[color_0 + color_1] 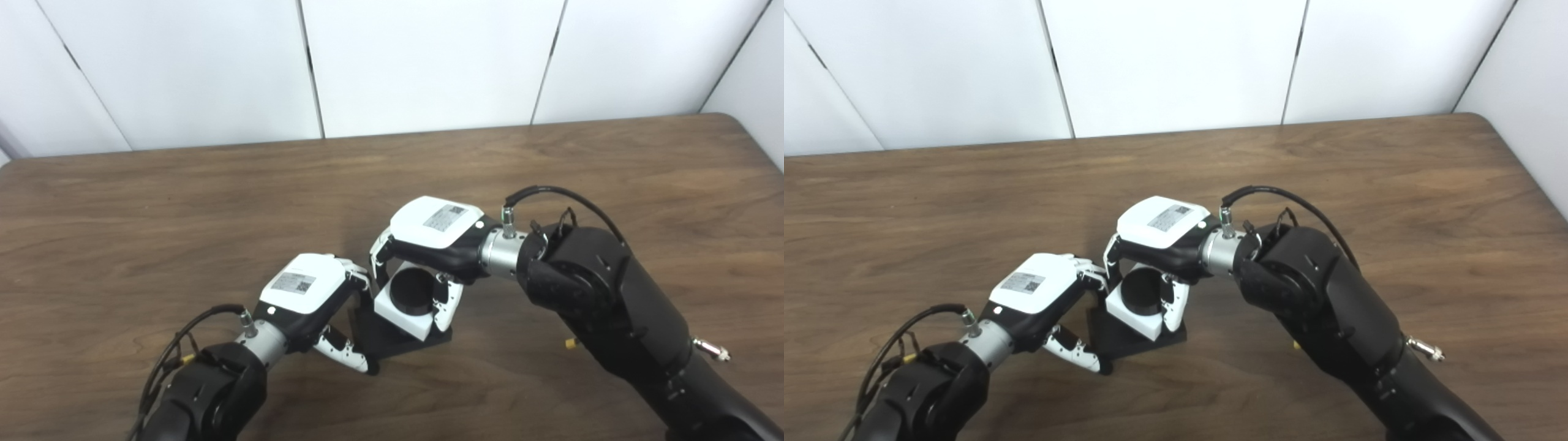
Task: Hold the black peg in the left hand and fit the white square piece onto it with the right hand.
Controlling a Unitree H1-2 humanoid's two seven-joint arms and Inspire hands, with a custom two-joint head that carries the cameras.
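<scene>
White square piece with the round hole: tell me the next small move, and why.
Probably press the white square piece straight down. It sits tilted over the round black peg, one corner near the peg's black square base, right hand gripping it, left hand steadying the base.

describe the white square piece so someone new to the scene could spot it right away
On the wooden table, look near the front middle where the two hands meet. Under the right hand, held between its fingers, is the white square piece, tilted over a flat black base. It is the only white block with a round black centre.
</scene>
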